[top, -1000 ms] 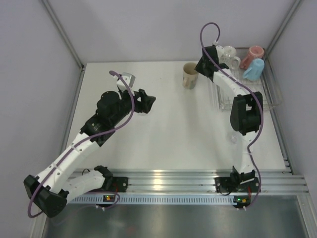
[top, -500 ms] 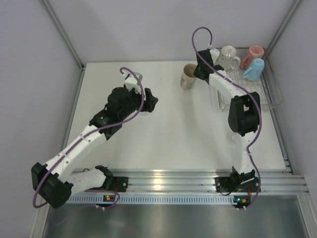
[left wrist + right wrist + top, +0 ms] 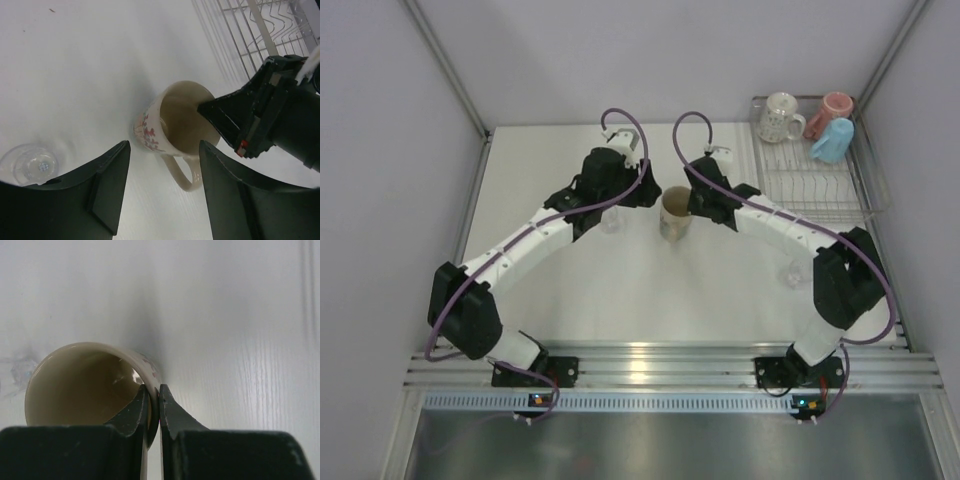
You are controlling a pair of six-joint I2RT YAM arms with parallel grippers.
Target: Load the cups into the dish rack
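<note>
White worktop (image 3: 640, 295), pale grey walls (image 3: 620, 60). The cream mug (image 3: 674, 213) is upright, mouth up, left of the dish rack (image 3: 820, 185). The right fingers (image 3: 173, 416) clamp its rim; the left fingers (image 3: 107, 185) are spread open, facing its handle (image 3: 183, 176).

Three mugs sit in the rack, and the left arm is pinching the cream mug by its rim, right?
No: the right gripper pinches the cream mug by its rim, as the right wrist view shows; the left gripper is open near it. The rest is right.
</note>
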